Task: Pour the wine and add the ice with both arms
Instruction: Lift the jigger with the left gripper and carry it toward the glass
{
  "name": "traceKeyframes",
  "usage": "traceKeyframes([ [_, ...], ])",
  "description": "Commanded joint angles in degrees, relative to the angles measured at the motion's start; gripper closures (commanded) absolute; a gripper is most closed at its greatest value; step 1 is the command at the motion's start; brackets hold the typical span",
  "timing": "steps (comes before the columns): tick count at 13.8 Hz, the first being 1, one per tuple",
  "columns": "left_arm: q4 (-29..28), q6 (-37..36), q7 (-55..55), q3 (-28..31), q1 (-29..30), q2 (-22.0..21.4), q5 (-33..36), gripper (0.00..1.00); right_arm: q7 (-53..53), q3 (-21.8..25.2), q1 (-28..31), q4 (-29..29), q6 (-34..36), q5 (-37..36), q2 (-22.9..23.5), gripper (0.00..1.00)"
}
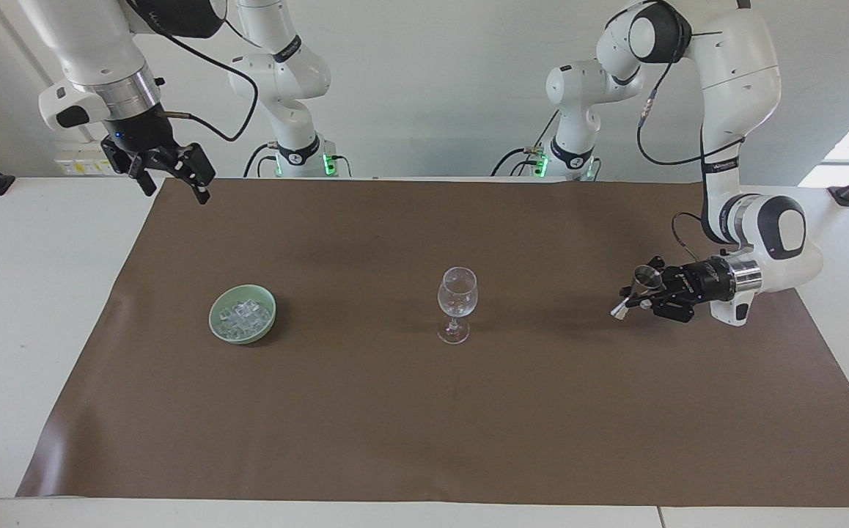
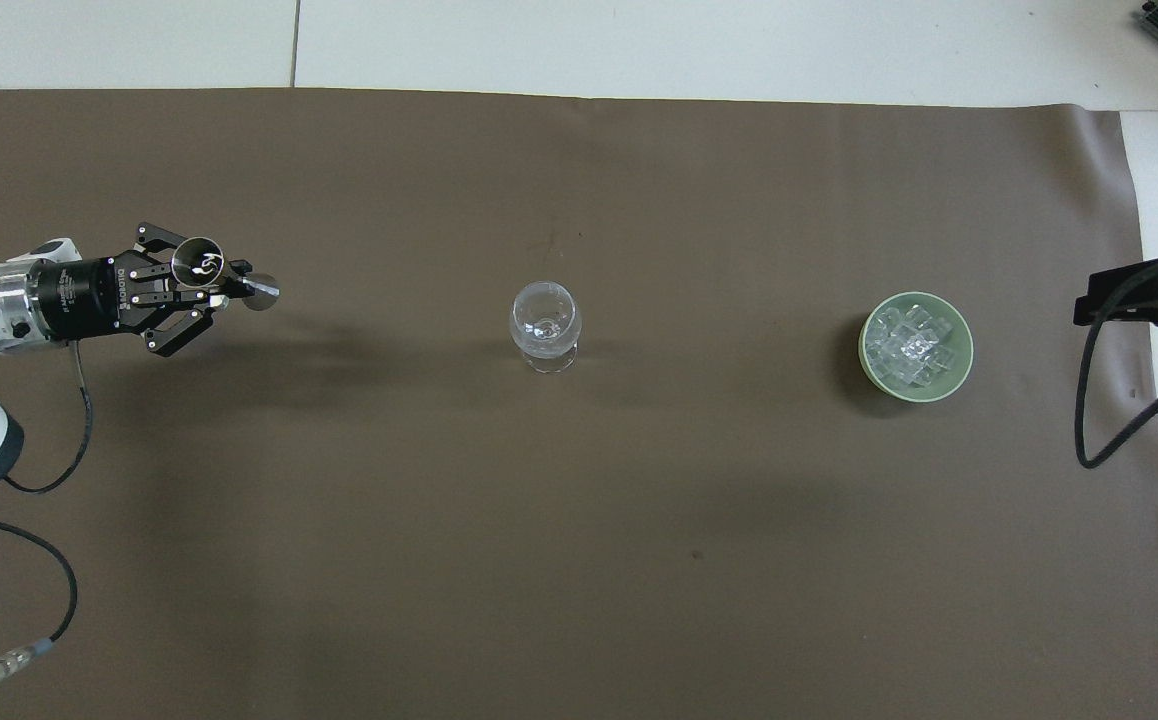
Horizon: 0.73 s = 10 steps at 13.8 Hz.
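My left gripper (image 1: 633,297) is clamped on a small metal jigger (image 1: 638,287), double-ended and tilted, carried clear of the brown mat (image 1: 424,440) at my left arm's end of the table, the upper cup's mouth kept mostly upward, I judge so nothing spills before the pour. One wine glass (image 1: 457,303) stands upright mid-mat, well apart from the jigger; I cannot tell whether it holds any wine yet. One green bowl (image 1: 243,314) sits toward my right arm's end, level with the glass, heaped with ice (image 1: 243,315) cubes too jumbled to count. My right gripper (image 1: 169,174) waits high over the mat's short edge near my right base, jaws spread, holding nothing.
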<state>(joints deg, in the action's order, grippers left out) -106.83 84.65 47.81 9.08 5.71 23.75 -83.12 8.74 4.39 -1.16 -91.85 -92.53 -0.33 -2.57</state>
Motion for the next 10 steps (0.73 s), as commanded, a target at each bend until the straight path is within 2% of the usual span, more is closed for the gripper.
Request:
traceKeyframes([
  [1, -2.06, 2.18, 2.64, 0.68, -3.16, -3.08, -1.52, 1.00, -0.56, -0.26, 0.54, -0.52, -0.02, 1.48, -0.42, 0.00],
  [5, -2.33, 7.62, 7.21, 0.76, -8.16, -6.60, -1.70, 1.00, -0.56, -0.26, 0.54, -0.52, -0.02, 1.48, -0.42, 0.00],
  [10, -6.98, 17.11, 9.05, 0.68, -15.54, -13.19, -1.87, 1.00, -0.56, -0.26, 0.54, -0.53, -0.02, 1.48, -0.42, 0.00],
])
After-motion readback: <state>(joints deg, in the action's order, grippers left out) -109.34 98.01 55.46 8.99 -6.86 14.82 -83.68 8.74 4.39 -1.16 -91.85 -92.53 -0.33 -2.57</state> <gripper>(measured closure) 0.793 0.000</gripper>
